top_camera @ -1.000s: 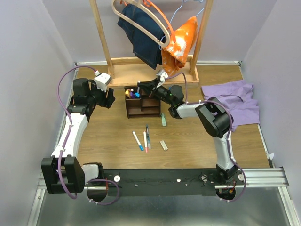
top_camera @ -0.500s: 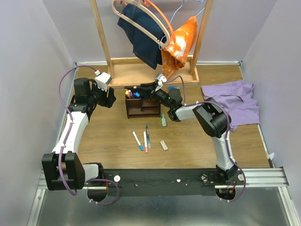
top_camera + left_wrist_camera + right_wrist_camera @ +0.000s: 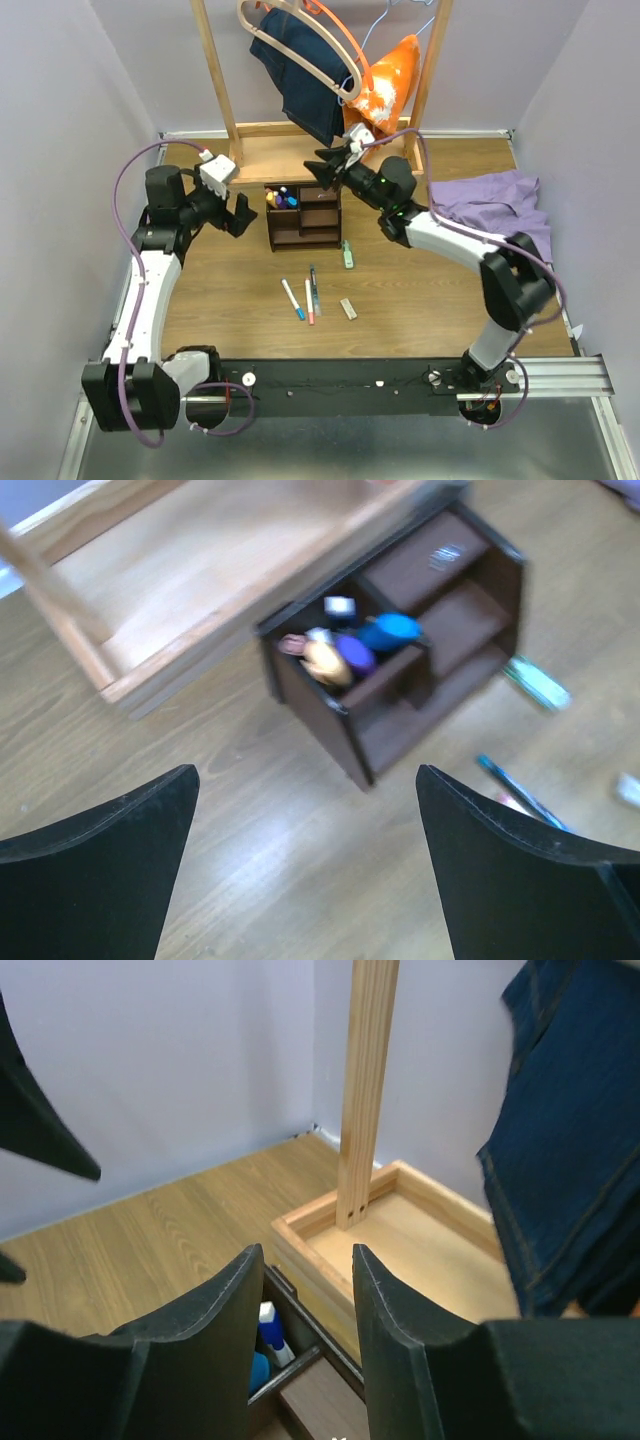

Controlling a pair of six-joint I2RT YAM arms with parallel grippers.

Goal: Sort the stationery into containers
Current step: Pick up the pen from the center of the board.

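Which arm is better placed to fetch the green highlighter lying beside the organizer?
Right, probably. The green highlighter lies right of the organizer, well below and in front of the right gripper, whose open jaws hold nothing. The left gripper, wide open, sits to the left of the organizer.

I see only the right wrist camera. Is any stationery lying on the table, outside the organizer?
Observer: Yes. Three pens and a beige eraser lie on the table in front of the organizer.
Operator: What lies nearest to the organizer?
Observer: A green highlighter, by its right front corner.
Operator: Is the left hand free?
Observer: Yes, the left hand is open and empty, left of the organizer.
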